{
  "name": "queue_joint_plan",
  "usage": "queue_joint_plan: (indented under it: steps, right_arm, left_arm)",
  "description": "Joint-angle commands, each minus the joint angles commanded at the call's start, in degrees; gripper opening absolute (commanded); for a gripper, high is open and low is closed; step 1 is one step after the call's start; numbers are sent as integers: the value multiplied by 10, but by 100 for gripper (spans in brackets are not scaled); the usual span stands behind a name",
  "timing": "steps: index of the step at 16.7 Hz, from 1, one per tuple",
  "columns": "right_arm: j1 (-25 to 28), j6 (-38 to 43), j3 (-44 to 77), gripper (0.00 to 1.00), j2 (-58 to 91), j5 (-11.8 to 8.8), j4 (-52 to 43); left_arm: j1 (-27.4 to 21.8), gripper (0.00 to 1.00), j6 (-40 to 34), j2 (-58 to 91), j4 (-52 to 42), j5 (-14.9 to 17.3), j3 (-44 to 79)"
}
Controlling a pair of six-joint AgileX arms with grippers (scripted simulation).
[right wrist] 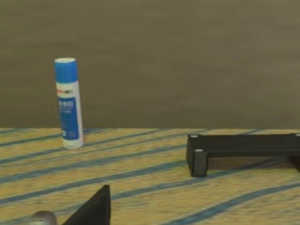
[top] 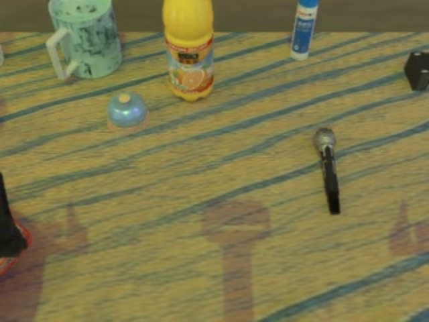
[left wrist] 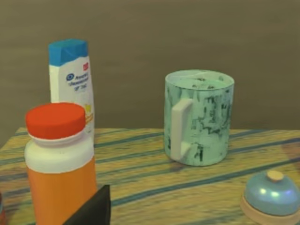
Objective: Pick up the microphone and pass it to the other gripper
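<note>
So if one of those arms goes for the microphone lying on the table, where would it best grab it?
Probably on the black handle, about midway, coming straight down from above. The microphone lies flat on the table with its silver mesh head toward the far edge, so the slim handle offers two open long sides for the fingers to close across. It lies on the table's right side, which suggests the right arm.

Black wedge-shaped hand (right wrist: 91, 208) fingertip

Mug (top: 86, 35), juice bottle (top: 188, 48), bell (top: 127, 110), blue-and-white tube (top: 304, 28)

Rendered simulation: patterned tabletop (top: 221, 268) (blank brown backdrop).
</note>
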Motion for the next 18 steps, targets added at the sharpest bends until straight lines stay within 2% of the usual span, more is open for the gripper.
queue_joint_plan:
  steps: [4, 8, 12, 18]
  right_arm:
    - [5, 5, 17, 100, 17, 1, -11]
    - [32, 34, 119, 100, 126, 6, -75]
    - [73, 79, 280, 100, 330, 17, -179]
    - [145, 155, 551, 100, 726, 35, -364]
  left_arm:
    - [0, 100, 0, 0, 0, 0, 0]
    - [0, 100, 0, 0, 0, 0, 0]
    - [0, 100, 0, 0, 0, 0, 0]
    - [0, 100, 0, 0, 0, 0, 0]
